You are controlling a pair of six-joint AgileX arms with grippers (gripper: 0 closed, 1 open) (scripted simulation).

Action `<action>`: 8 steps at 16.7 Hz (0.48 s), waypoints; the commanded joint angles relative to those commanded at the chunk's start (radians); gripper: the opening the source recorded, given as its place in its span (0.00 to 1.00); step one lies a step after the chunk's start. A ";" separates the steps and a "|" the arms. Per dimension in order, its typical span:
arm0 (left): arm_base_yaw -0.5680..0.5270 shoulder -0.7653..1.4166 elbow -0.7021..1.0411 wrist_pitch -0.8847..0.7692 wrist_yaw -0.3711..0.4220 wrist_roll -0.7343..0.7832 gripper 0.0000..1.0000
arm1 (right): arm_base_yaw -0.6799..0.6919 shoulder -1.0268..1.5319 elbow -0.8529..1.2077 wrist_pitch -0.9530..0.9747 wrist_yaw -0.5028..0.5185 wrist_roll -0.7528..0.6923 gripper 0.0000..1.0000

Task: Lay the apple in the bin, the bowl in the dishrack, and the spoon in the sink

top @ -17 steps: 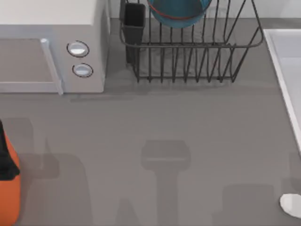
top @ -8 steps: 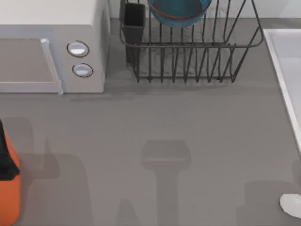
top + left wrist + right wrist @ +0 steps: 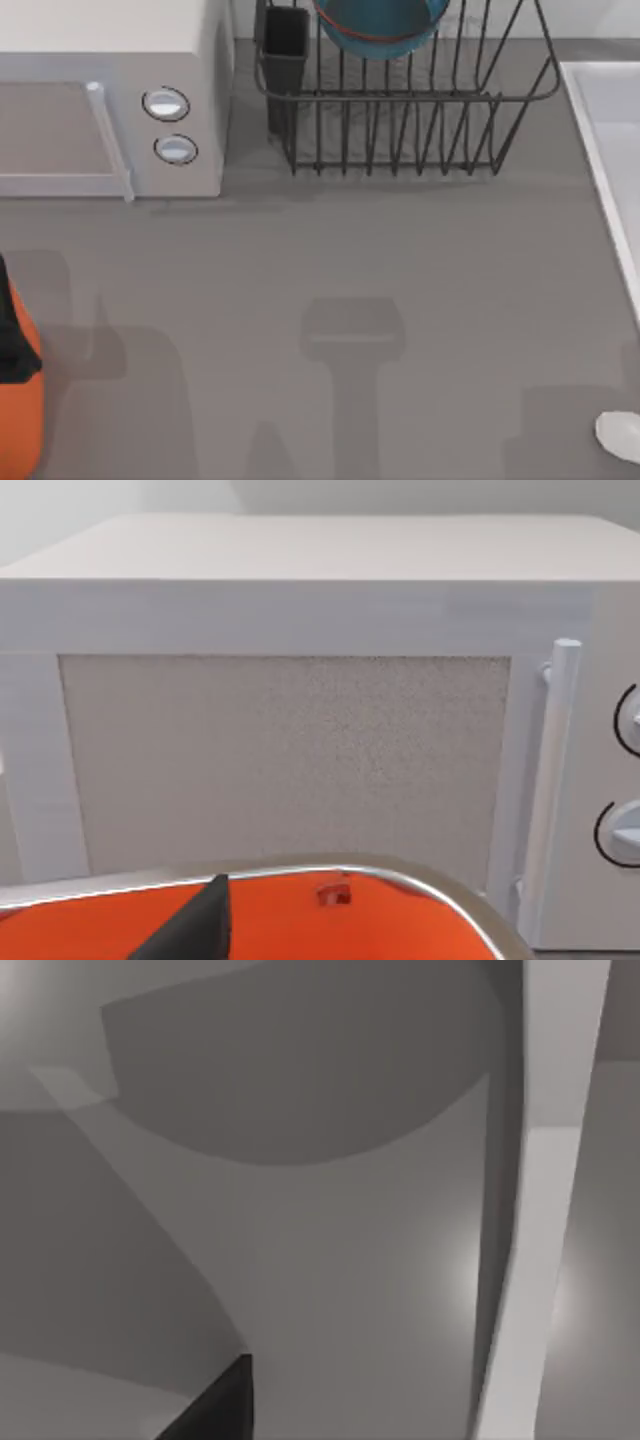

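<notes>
Spoon lies on the bench at the top view's right edge, just short of the sink: still to do. Bowl sits in the dishrack, done. Bin lies under the left tool, beyond it the microwave. Whether either tool is apart or together, I cannot tell.

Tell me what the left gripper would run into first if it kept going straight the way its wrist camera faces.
Probably the microwave: its door panel faces the left wrist view squarely, just beyond the far rim of the bin below. How far off it stands is unclear.
</notes>
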 joint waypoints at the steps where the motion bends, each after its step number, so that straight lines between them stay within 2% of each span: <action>1: 0.000 0.000 0.000 0.000 0.000 0.000 1.00 | 0.000 0.000 0.000 0.000 0.000 0.000 0.47; 7: 0.000 0.000 0.000 0.000 0.000 0.000 1.00 | 0.000 0.000 0.000 0.000 0.000 0.000 0.02; 8: 0.000 0.000 0.000 0.000 0.000 0.000 1.00 | 0.000 0.000 0.000 0.000 0.000 0.000 0.00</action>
